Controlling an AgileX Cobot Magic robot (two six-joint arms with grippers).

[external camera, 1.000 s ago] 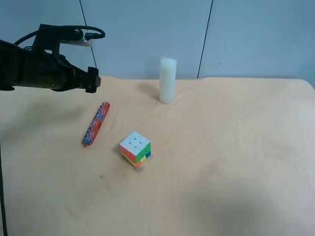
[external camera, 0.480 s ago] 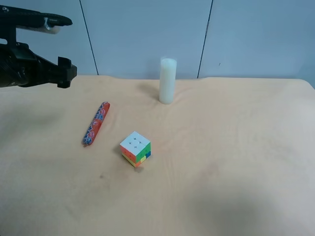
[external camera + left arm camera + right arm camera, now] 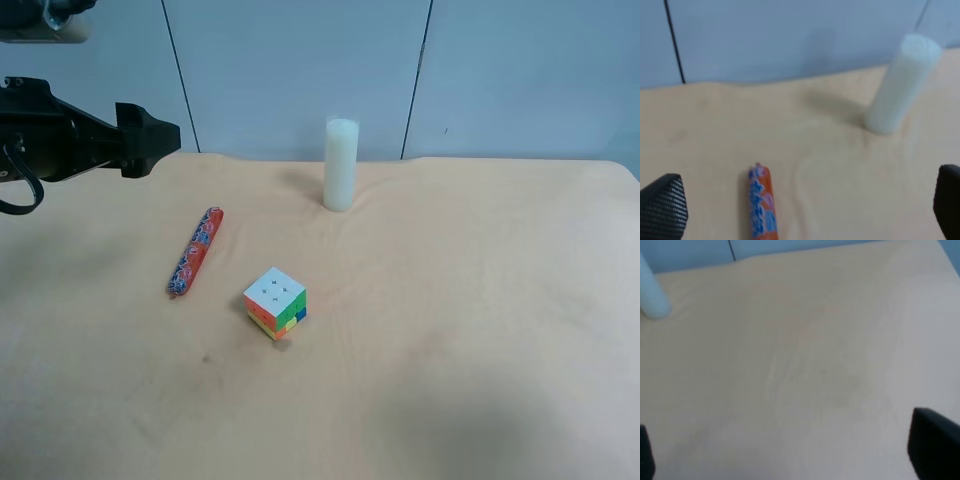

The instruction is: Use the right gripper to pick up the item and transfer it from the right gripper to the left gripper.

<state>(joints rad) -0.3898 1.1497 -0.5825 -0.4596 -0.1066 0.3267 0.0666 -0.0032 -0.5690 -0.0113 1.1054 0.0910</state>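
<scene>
The item point(image 3: 195, 251), a slim red-orange tube with blue and white print, lies flat on the tan table point(image 3: 450, 330), left of centre; its end also shows in the left wrist view point(image 3: 761, 205). The left gripper point(image 3: 150, 135) hovers above the table's far left edge, up and to the left of the item, with its fingers point(image 3: 662, 205) wide apart and nothing between them. In the right wrist view the right gripper point(image 3: 790, 455) is open over bare table, empty. The exterior high view does not show the right arm.
A white cylinder point(image 3: 340, 164) stands upright at the back of the table, also seen from the left wrist point(image 3: 900, 85) and at the edge of the right wrist view point(image 3: 650, 295). A multicoloured puzzle cube point(image 3: 275, 302) sits right of the item. Blue wall panels stand behind.
The left arm pulled back toward the exterior high view's left and rose, then its tip came a little to the right again. The item, cube and cylinder have not moved.
</scene>
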